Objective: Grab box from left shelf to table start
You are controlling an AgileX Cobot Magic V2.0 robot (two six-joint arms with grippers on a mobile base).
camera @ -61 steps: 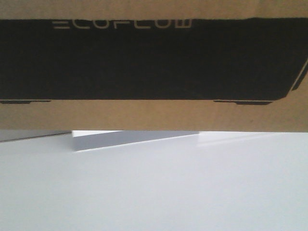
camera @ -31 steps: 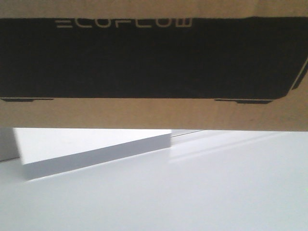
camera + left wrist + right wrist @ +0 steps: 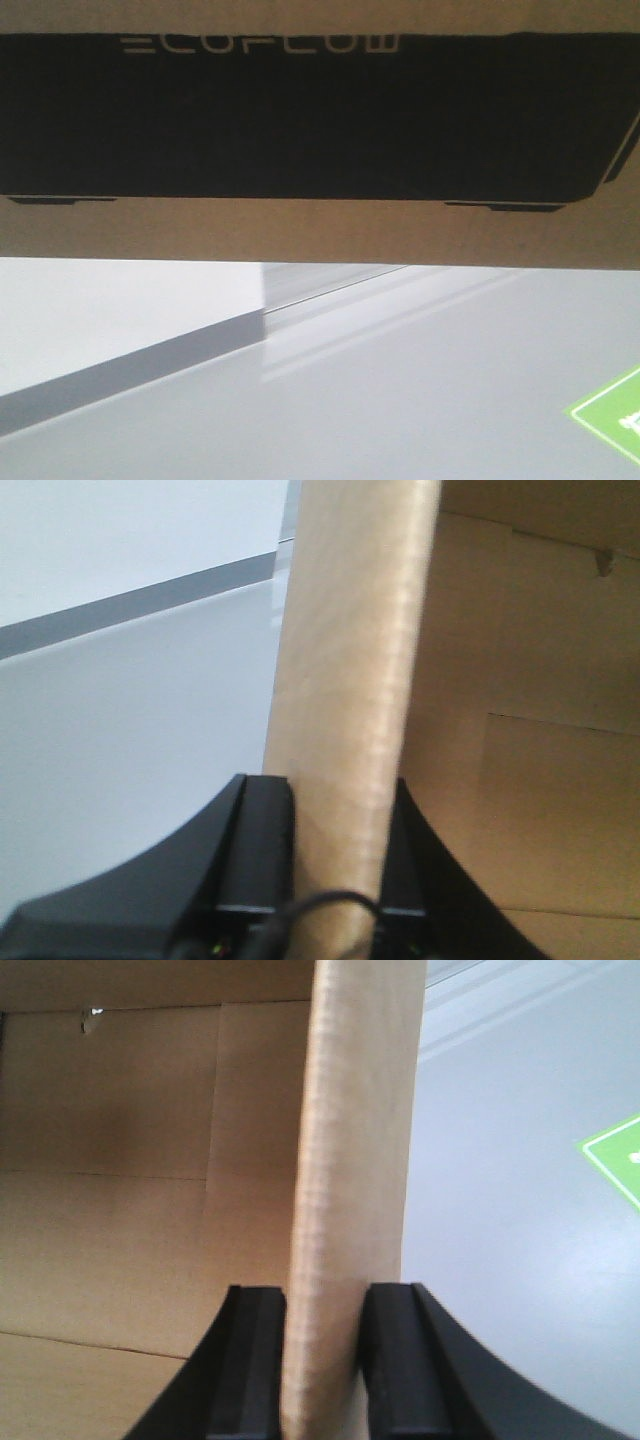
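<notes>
While both pincers clamp it, the box (image 3: 320,235) fills the upper half of the front view, very near the camera. It is brown cardboard with a wide black panel (image 3: 300,120) across its face. The pale letters "ECOFLOW" (image 3: 260,44) run along the panel's top edge, partly cut off by that edge.

In the left wrist view, the left gripper (image 3: 335,820) has its two black fingers (image 3: 265,830) pressed against either side of an upright cardboard flap (image 3: 350,660) of the box. In the right wrist view, the right gripper (image 3: 322,1320) pinches a matching flap (image 3: 355,1110) the same way.

Below the box, a pale grey floor (image 3: 400,380) stretches away. On the left lies a white surface (image 3: 110,300) with a grey edge band; whether this is the table cannot be told. A green marker (image 3: 610,425) sits at the near right.
</notes>
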